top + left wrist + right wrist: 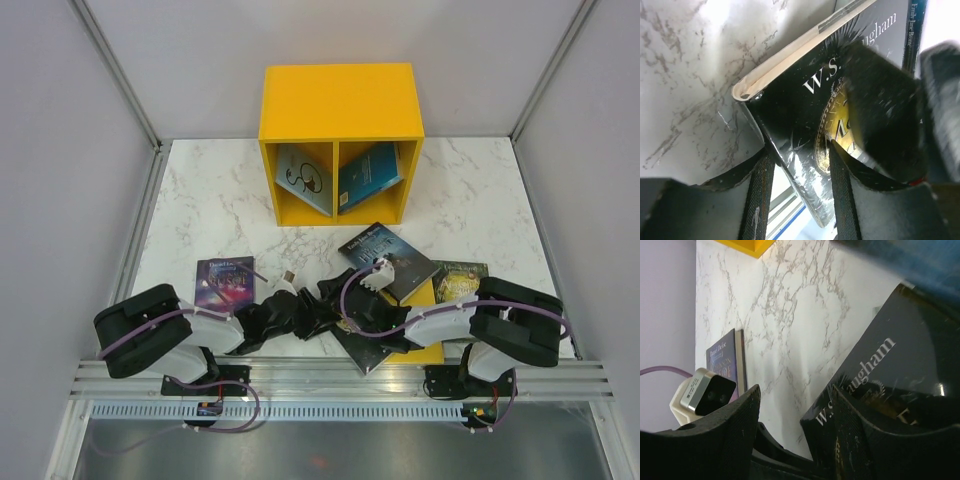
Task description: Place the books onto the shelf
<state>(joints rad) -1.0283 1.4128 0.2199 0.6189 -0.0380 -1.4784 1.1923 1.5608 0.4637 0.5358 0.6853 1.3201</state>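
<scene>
Atop marble (200, 200), grey walls (60, 120), left pincer (797, 152) astride book (785, 105), grip unclear, right pincer (796, 396) agape.

Ahead of me the shelf (340, 110) stands at twelve o'clock, a left book (303, 178) and a right book (368, 176) in its compartments; a side book (225, 283) lies at ten, a middle book (385, 258) at one, an outer book (460, 280) at two, the Maugham book (790, 130) closest, between my left gripper (797, 150) and right gripper (796, 390)
</scene>
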